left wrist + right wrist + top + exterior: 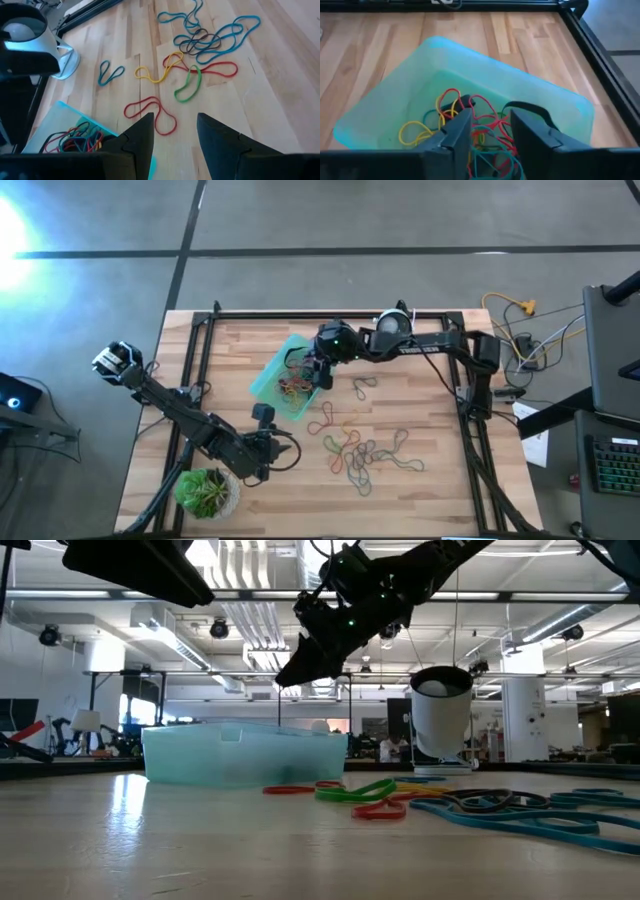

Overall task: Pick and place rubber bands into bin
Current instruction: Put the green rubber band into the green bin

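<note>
The teal bin (272, 376) (530, 95) stands on the wooden table left of centre and holds several rubber bands (451, 116) in red, yellow and green. My right gripper (490, 131) (320, 372) hangs open just over the bin's inside (240, 755), fingers slanting down. A black band (526, 106) arcs by its fingertips. More loose rubber bands (360, 448) (200, 45) lie flat on the table right of the bin. My left gripper (175, 135) (263, 418) waits open above the table near the bin's near corner, left of a red band (150, 112). My right gripper stands open over the bands in the bin. The black band lies in the bin beyond one fingertip (530, 132).
A white-and-black round device (393, 323) (440, 710) stands at the table's far edge behind the right arm. A potted green plant (207, 492) sits at the near left corner. A black frame (470, 380) borders the table.
</note>
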Robot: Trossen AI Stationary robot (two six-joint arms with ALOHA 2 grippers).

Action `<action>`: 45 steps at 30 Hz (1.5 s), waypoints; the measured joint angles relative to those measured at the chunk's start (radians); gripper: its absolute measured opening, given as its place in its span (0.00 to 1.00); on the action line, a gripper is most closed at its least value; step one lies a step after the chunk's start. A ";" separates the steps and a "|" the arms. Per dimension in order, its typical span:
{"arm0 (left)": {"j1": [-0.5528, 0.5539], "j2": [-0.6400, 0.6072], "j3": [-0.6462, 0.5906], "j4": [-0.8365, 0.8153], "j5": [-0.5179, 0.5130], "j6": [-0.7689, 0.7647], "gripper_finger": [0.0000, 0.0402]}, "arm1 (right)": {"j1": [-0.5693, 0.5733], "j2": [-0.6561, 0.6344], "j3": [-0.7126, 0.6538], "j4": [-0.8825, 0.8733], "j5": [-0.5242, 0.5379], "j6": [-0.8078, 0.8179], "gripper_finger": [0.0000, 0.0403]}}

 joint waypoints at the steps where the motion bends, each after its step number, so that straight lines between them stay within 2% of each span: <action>1: 0.000 0.000 -0.002 -0.001 0.000 0.000 0.34 | 0.000 -0.006 0.000 -0.007 0.000 -0.003 0.35; 4: 0.000 0.001 -0.008 -0.001 0.000 0.000 0.34 | 0.003 -0.037 0.000 -0.070 -0.010 -0.037 0.42; 7: 0.000 0.001 -0.009 0.000 0.000 -0.001 0.34 | 0.027 -0.075 0.000 -0.239 -0.029 -0.093 0.45; 12: 0.000 0.001 -0.011 0.002 0.000 -0.001 0.34 | 0.094 -0.133 -0.012 -0.573 -0.037 -0.069 0.45; 15: 0.000 0.001 -0.012 0.008 0.000 0.000 0.34 | 0.153 -0.159 -0.055 -0.621 -0.035 -0.036 0.44; 20: 0.000 0.001 -0.013 0.027 0.000 0.000 0.34 | 0.247 -0.157 -0.124 -0.585 -0.033 -0.019 0.42; 29: -0.001 0.000 -0.013 0.026 0.000 0.008 0.34 | 0.360 -0.154 -0.277 -0.363 -0.034 0.076 0.38; 35: -0.001 0.000 -0.014 0.026 0.000 0.007 0.34 | 0.416 -0.150 -0.350 -0.202 -0.033 0.074 0.36; 45: 0.000 -0.001 -0.015 0.027 0.000 0.006 0.34 | 0.474 -0.098 -0.378 -0.085 -0.026 0.054 0.34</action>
